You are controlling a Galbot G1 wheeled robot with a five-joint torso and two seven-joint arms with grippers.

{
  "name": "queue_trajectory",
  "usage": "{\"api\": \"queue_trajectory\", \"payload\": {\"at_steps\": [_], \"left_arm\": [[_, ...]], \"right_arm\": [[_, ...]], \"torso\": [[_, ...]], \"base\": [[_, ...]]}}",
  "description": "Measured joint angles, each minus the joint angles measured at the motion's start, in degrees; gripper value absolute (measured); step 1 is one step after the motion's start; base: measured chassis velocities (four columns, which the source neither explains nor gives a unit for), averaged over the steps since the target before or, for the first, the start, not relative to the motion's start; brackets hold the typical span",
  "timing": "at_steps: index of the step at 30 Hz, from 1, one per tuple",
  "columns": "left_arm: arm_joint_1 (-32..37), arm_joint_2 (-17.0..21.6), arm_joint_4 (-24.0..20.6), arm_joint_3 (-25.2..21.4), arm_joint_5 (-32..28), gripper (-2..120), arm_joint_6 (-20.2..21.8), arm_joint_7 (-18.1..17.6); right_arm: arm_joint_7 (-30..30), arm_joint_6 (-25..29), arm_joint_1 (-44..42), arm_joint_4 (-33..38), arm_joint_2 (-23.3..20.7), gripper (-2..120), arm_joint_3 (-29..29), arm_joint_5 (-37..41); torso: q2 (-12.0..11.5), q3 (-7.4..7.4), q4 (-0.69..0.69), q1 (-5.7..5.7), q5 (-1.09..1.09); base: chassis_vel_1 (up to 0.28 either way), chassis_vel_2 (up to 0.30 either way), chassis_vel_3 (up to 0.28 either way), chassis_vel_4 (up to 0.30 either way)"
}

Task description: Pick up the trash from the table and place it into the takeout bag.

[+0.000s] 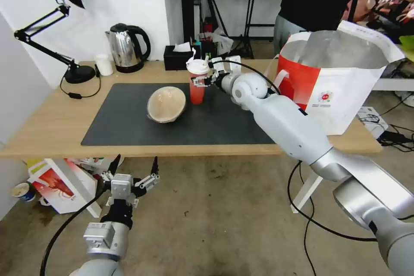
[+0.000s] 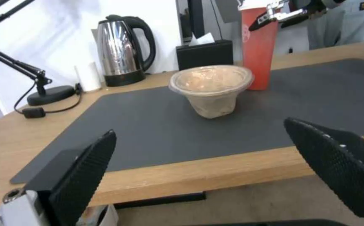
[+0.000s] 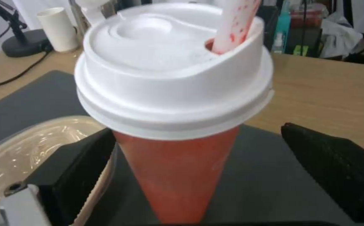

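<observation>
A red cup (image 1: 197, 88) with a white lid (image 3: 169, 69) and straw stands upright at the back of the dark mat (image 1: 129, 129) on the table (image 1: 47, 129). My right gripper (image 1: 202, 78) reaches in from the right and is open, its two black fingers (image 3: 73, 175) on either side of the cup's red body (image 3: 177, 175) just under the lid. The round beige bowl (image 1: 166, 103) sits on the mat just left of the cup. The takeout bag (image 1: 340, 82) stands open on the table's right end. My left gripper (image 1: 136, 160) hangs open below the table's front edge, facing the bowl (image 2: 211, 88).
Along the back edge stand a steel kettle (image 1: 127, 47), a small white cup (image 1: 103, 64), a black tissue box (image 1: 177, 58) and a black desk lamp (image 1: 73, 69). A printed cardboard box (image 1: 60, 185) lies on the floor under the table's left end. A person stands behind the bag.
</observation>
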Motion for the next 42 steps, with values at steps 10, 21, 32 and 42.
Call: {"api": "queue_trajectory", "payload": {"at_steps": [10,21,32,42], "left_arm": [[0.0,0.0,0.0,0.0,0.0,100,0.0,0.0],[0.0,0.0,0.0,0.0,0.0,100,0.0,0.0],[0.0,0.0,0.0,0.0,0.0,100,0.0,0.0],[0.0,0.0,0.0,0.0,0.0,100,0.0,0.0]], "right_arm": [[-1.71,0.35,0.06,-1.97,1.73,100,-0.05,-0.72],[-3.74,3.8,-0.07,-4.08,2.82,85,-0.13,-1.02],[-4.1,4.59,-1.01,-3.37,1.73,51,-0.16,-1.21],[-3.95,4.63,-1.86,-1.79,0.55,30,0.11,-1.07]], "torso": [[0.0,0.0,0.0,0.0,0.0],[0.0,0.0,0.0,0.0,0.0],[0.0,-0.01,0.01,-0.01,0.0],[0.0,0.0,0.01,0.0,0.01]], "base": [[0.0,0.0,0.0,0.0],[0.0,0.0,0.0,0.0],[0.0,0.0,0.0,0.0],[0.0,0.0,0.0,0.0]]}}
